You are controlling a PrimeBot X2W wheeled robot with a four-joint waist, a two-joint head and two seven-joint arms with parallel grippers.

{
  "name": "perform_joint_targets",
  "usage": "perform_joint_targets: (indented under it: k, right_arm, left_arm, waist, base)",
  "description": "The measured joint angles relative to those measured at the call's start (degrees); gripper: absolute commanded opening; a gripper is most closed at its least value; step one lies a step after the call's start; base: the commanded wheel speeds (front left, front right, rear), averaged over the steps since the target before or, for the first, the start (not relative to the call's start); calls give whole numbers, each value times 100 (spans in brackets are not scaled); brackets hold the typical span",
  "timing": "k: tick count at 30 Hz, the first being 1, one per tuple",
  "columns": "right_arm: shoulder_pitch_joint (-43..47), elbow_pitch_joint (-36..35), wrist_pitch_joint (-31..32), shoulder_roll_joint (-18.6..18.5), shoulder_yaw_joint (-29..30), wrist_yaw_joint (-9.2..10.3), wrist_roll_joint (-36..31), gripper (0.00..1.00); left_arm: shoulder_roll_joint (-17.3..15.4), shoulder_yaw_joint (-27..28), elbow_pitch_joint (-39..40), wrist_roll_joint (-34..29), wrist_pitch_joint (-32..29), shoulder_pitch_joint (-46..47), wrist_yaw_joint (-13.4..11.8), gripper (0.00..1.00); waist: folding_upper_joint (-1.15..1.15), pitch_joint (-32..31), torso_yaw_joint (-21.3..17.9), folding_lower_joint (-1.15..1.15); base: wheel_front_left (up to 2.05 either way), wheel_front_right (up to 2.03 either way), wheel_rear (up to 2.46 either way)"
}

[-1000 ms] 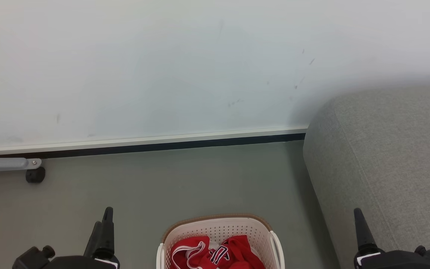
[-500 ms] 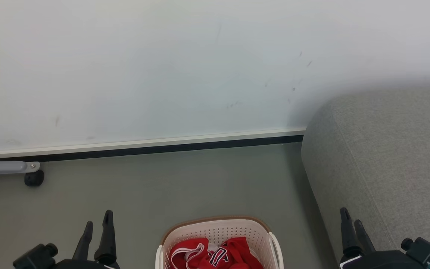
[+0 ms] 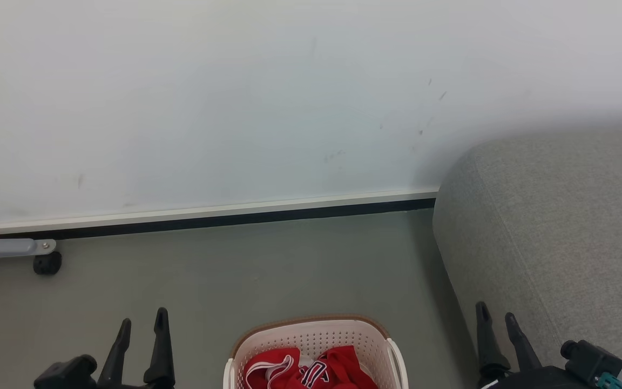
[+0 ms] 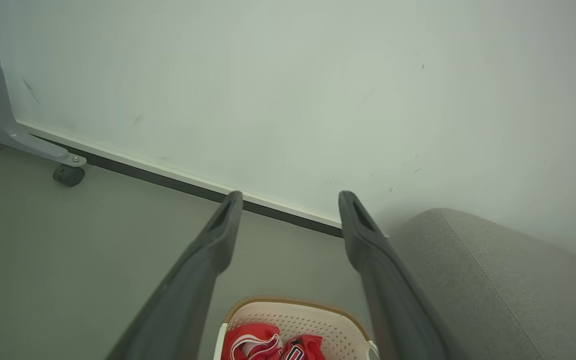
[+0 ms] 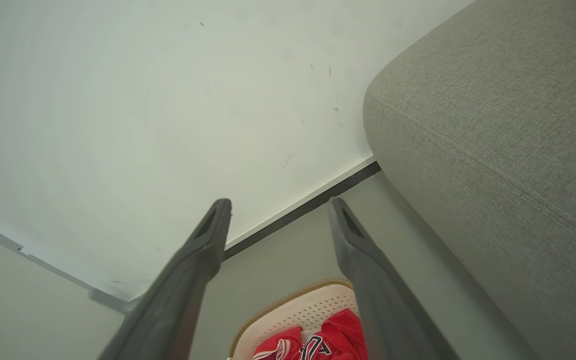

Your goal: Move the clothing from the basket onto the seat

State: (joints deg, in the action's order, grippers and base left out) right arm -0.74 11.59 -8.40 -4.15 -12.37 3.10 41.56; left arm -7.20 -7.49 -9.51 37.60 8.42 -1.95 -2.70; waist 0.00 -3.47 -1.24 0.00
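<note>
The cream basket [image 3: 311, 330] with its brown rim stands on the floor at the bottom centre of the head view. Red clothing [image 3: 311, 368] with white striped trim and dark lettering lies bunched inside it. The grey seat [image 3: 559, 232] fills the right side, close beside the basket. My left gripper [image 3: 142, 319] is open at the lower left, apart from the basket. My right gripper [image 3: 495, 313] is open at the lower right, in front of the seat's side. The wrist views show the basket [image 4: 313, 315] [image 5: 303, 310], clothing [image 4: 255, 342] [image 5: 333, 335], seat [image 4: 493, 285] [image 5: 493, 125] and spread fingers.
A white wall panel [image 3: 235, 108] with a dark baseboard runs across the back. A grey stand leg with a black caster [image 3: 46, 263] sits at the far left. Grey-green floor [image 3: 262, 270] lies between the wall and the basket.
The head view has drifted slightly. Both grippers have turned so both fingers of each now show spread, and the right gripper has shifted left.
</note>
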Motion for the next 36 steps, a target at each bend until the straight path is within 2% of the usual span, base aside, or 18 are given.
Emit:
perform_joint_targets:
  k: [12, 28, 36]
  right_arm:
    - [22, -35, -282, -65, -357, 152, -967, 100]
    - [68, -152, -588, -146, -727, 328, -2001, 100]
    - [143, -147, -588, -148, -736, 344, -2037, 100]
  left_arm:
    - [-51, -90, 56, -956, 281, -219, -191, 100]
    - [-82, -194, 78, -1889, 590, -339, -286, 100]
    - [-89, -177, 65, -1967, 590, -343, -280, 100]
  waist:
    - [0, -81, -29, 0]
    - [0, -173, -68, 0]
    - [0, -172, -70, 0]
  base:
    - [0, 0, 0]
    - [0, 0, 0]
    - [0, 0, 0]
